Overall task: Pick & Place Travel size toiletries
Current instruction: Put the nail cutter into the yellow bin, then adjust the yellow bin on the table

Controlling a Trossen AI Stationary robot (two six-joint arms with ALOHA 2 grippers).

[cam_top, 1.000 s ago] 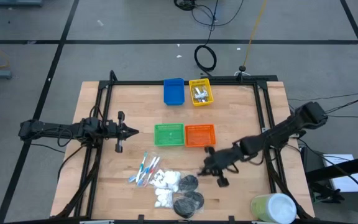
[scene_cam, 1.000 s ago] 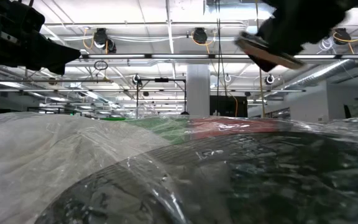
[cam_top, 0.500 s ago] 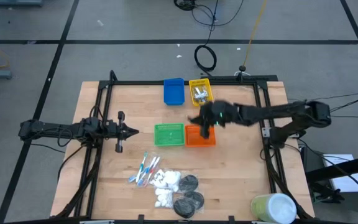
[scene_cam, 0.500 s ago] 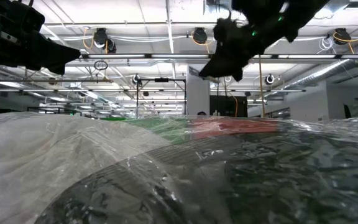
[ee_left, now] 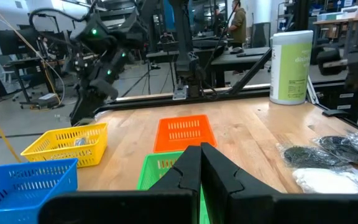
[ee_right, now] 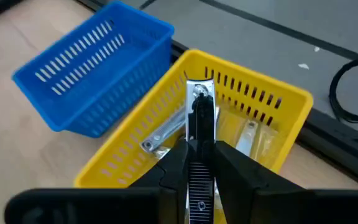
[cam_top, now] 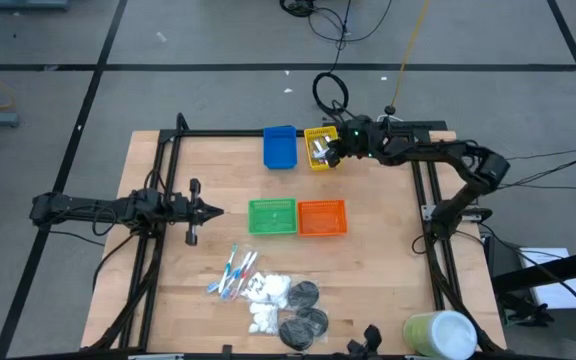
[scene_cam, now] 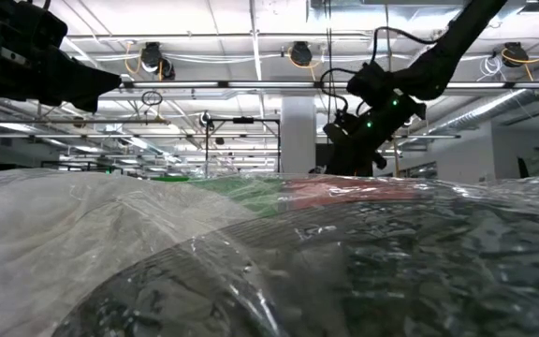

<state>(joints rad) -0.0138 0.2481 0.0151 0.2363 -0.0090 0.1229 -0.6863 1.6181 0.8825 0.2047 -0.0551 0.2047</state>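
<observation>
Left gripper [cam_top: 218,210] hangs over the table's left side, beside the green bin [cam_top: 272,216], fingers pressed together, nothing held. Toothbrushes [cam_top: 231,273], white pads [cam_top: 266,292] and black discs [cam_top: 302,312] lie at the near edge. Blue bin [cam_top: 280,146] sits far side, just apart from the yellow bin [cam_top: 323,147]. Right gripper [ee_right: 197,144] hovers over the yellow bin, fingers clamped on a silvery clipper [ee_right: 199,109]; more silvery pieces lie inside.

a robotics lab or workshop. exposed ceiling pipes [scene_cam: 251,89], floor cables [cam_top: 330,92], and equipment racks [ee_left: 328,37] surround the worktop [cam_top: 388,260].
</observation>
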